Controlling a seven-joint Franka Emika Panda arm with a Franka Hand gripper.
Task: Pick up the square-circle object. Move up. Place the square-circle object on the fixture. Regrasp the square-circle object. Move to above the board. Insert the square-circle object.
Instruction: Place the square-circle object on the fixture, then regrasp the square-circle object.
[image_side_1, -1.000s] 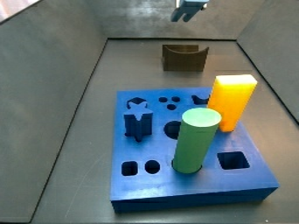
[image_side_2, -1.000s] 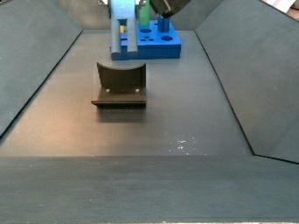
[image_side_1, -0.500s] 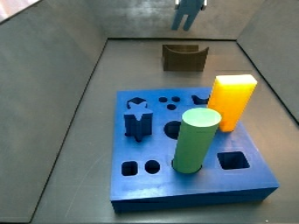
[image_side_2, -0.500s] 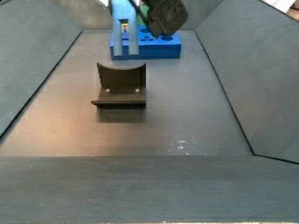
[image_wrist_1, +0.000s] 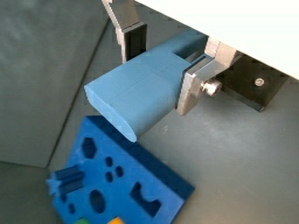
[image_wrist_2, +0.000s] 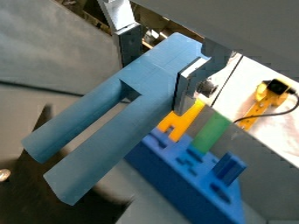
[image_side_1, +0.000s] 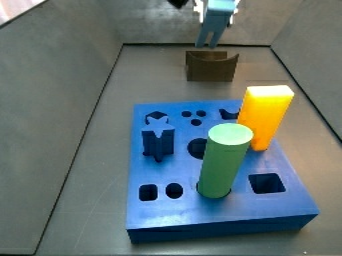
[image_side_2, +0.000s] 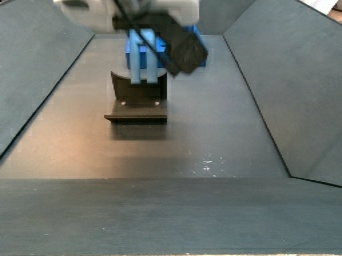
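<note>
My gripper (image_side_1: 211, 22) hangs at the far end of the floor, shut on the square-circle object (image_side_1: 210, 37), a pale blue bar held at a slant. The bar's lower end sits just over the notch of the dark fixture (image_side_1: 210, 66); I cannot tell whether they touch. In a side view the blurred gripper (image_side_2: 147, 40) and the bar (image_side_2: 143, 58) stand right above the fixture (image_side_2: 136, 97). Both wrist views show the bar (image_wrist_1: 138, 88) (image_wrist_2: 111, 122) clamped between the silver fingers (image_wrist_1: 194, 80) (image_wrist_2: 191, 84). The blue board (image_side_1: 187, 205) lies nearer the camera.
A tall green cylinder (image_side_1: 223, 160) and an orange-yellow block (image_side_1: 265, 116) stand in the board. Grey walls slope up on both sides of the floor (image_side_2: 201, 190). In the wrist views the board (image_wrist_1: 111, 179) (image_wrist_2: 193, 184) lies beyond the bar.
The gripper has come down with the bar from the top of the view to just over the fixture's notch. The board and its pegs have not moved.
</note>
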